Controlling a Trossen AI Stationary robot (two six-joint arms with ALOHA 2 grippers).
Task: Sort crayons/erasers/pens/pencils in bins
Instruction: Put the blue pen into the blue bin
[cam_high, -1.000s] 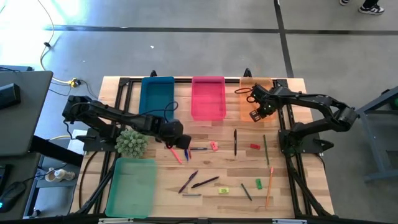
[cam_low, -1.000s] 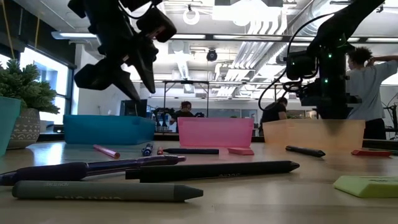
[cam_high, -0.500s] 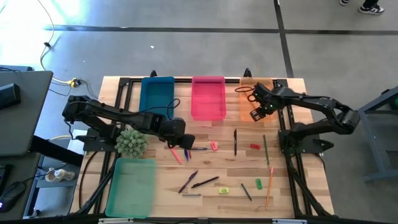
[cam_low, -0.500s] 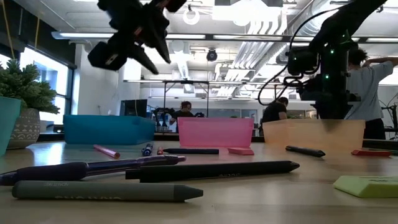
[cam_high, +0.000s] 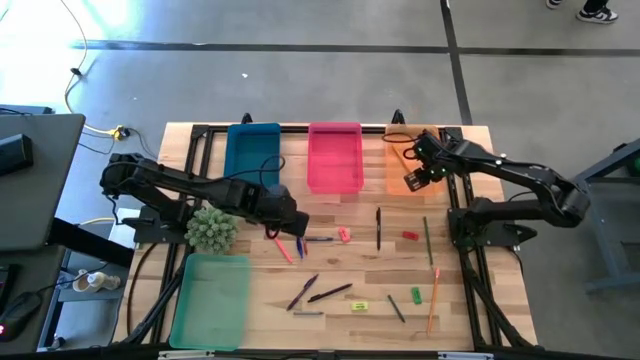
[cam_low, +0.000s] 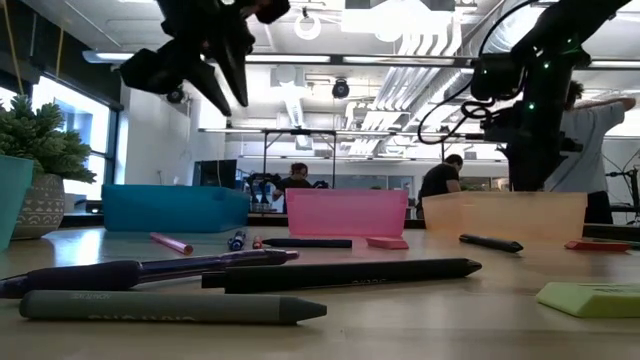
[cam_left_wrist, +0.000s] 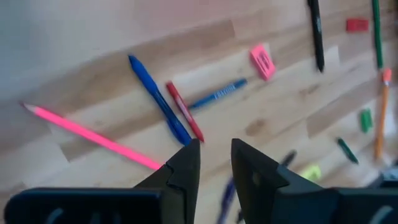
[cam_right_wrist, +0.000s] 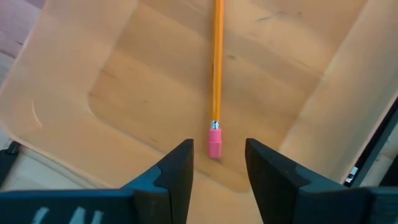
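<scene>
My left gripper (cam_high: 286, 216) hovers open and empty above the table (cam_high: 460, 310), over a pink stick (cam_left_wrist: 93, 137), a blue pen (cam_left_wrist: 158, 107), a short red crayon (cam_left_wrist: 184, 112) and a second blue pen (cam_left_wrist: 217, 93). A pink eraser (cam_left_wrist: 263, 61) lies beside them. My right gripper (cam_high: 410, 180) hangs open and empty over the orange bin (cam_high: 396, 150). An orange pencil (cam_right_wrist: 217, 62) with a pink eraser tip lies flat on that bin's floor, between my right fingers in the wrist view. The blue bin (cam_high: 252, 155), pink bin (cam_high: 334, 158) and green bin (cam_high: 212, 300) are also in view.
More sticks and erasers lie on the table's middle and right: a black pen (cam_high: 378, 228), red eraser (cam_high: 409, 236), green pencil (cam_high: 427, 240), orange pencil (cam_high: 434, 300), green eraser (cam_high: 416, 295), yellow eraser (cam_high: 360, 305). A potted plant (cam_high: 211, 230) stands at the left. People stand in the room behind.
My left gripper has risen above the pens and turned slightly, staying empty. My right gripper has gone up a little over the orange bin. The things on the table have kept still.
</scene>
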